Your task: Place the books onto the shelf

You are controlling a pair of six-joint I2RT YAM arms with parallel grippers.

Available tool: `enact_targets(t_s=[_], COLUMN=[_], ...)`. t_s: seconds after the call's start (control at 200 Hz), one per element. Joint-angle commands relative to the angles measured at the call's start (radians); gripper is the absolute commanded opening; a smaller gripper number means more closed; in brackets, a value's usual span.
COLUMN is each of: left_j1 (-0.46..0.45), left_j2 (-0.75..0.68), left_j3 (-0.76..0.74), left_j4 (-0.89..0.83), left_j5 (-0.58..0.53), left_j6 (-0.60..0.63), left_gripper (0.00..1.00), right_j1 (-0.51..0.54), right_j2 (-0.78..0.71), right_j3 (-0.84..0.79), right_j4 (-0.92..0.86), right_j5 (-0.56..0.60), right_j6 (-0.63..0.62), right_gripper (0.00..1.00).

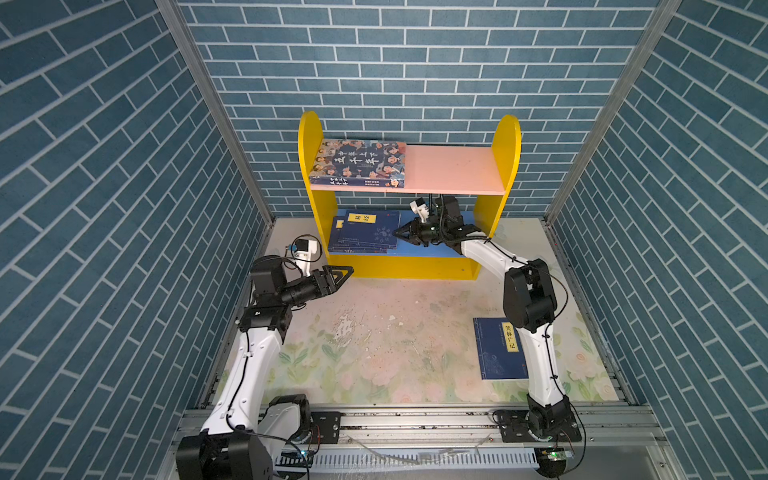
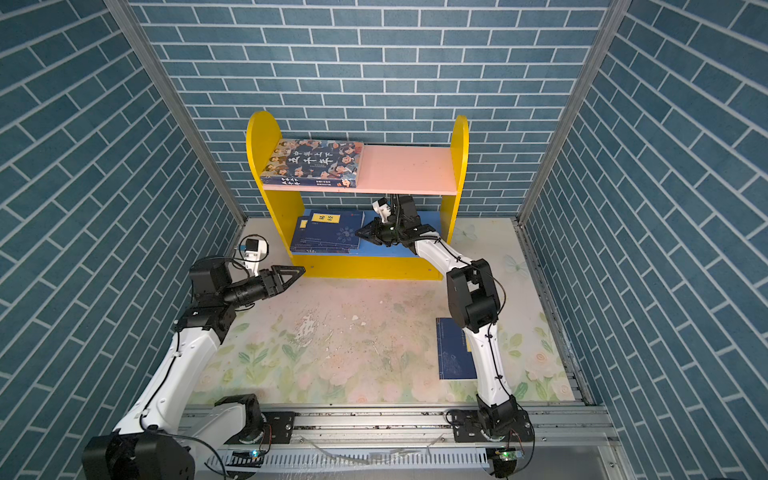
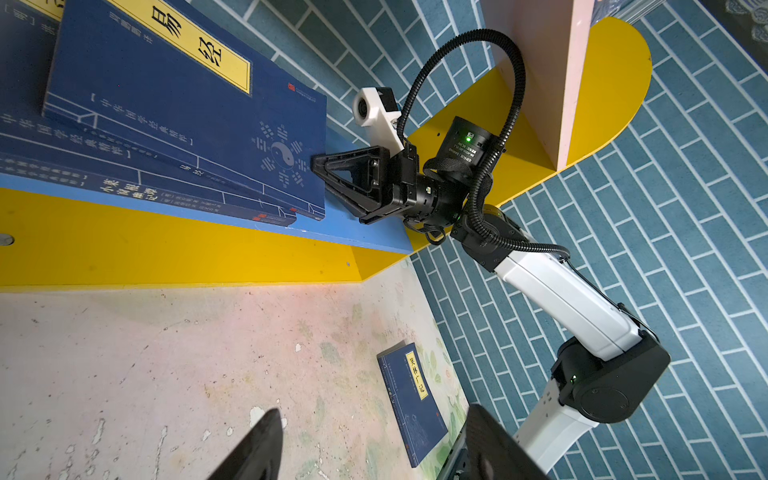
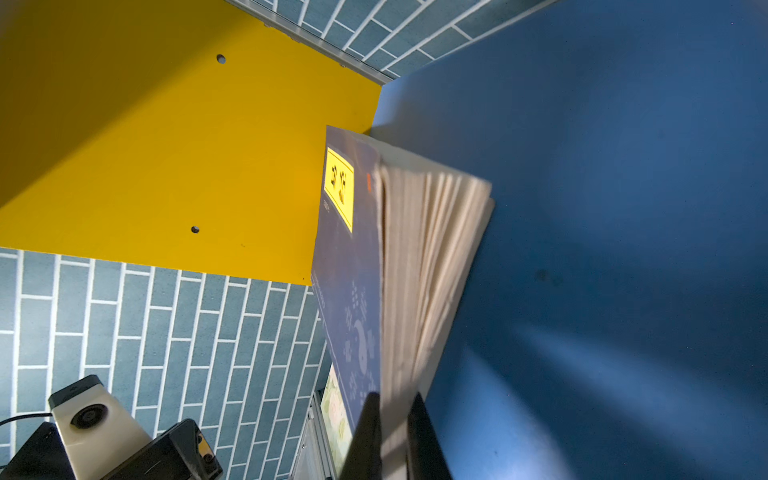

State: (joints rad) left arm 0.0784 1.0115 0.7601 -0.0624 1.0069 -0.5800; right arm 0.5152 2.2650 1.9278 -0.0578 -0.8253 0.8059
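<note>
The shelf (image 1: 505, 149) (image 2: 459, 153) stands against the back wall. A book with cartoon faces (image 1: 359, 163) (image 2: 316, 163) lies flat on the left of its pink upper board. A stack of navy books (image 1: 365, 235) (image 2: 328, 232) (image 3: 166, 104) lies on the blue lower board. My right gripper (image 1: 395, 233) (image 2: 358, 233) (image 4: 395, 399) reaches under the pink board and is shut on the right-hand page edge of the top navy book. Another navy book (image 1: 496, 349) (image 2: 453, 353) (image 3: 411, 399) lies on the table beside the right arm. My left gripper (image 1: 347, 272) (image 2: 299, 272) (image 3: 374, 415) is open and empty by the shelf's front left corner.
The floral table mat (image 1: 374, 340) spreads in front of the shelf. Blue brick walls (image 1: 124, 208) close in the left, right and back. The shelf's yellow front kickboard (image 1: 399, 266) runs below the lower board. A metal rail (image 1: 415, 419) carries both arm bases at the front.
</note>
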Motion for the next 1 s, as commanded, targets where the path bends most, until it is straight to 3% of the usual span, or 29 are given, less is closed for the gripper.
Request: enact_targets(t_s=[0.0,0.285,0.995], left_j1=[0.003,0.004,0.004], left_j2=[-0.015,-0.017,-0.019], left_j3=[-0.01,-0.01,-0.007], left_j4=[0.008,0.006,0.01], left_j5=[-0.002,-0.002,-0.001], left_j6=[0.009,0.011,0.008], left_gripper=[0.71,0.71,0.71], right_j1=[0.012,0.012,0.035], right_j2=[0.019,0.004,0.084], right_j3=[0.046,0.042,0.198], right_j4=[-0.013,-0.019,-0.146], right_j5=[-0.035,-0.106,-0.07], right_j6=[-0.041,-0.073,-0.105], right_gripper=[0.0,0.0,0.0])
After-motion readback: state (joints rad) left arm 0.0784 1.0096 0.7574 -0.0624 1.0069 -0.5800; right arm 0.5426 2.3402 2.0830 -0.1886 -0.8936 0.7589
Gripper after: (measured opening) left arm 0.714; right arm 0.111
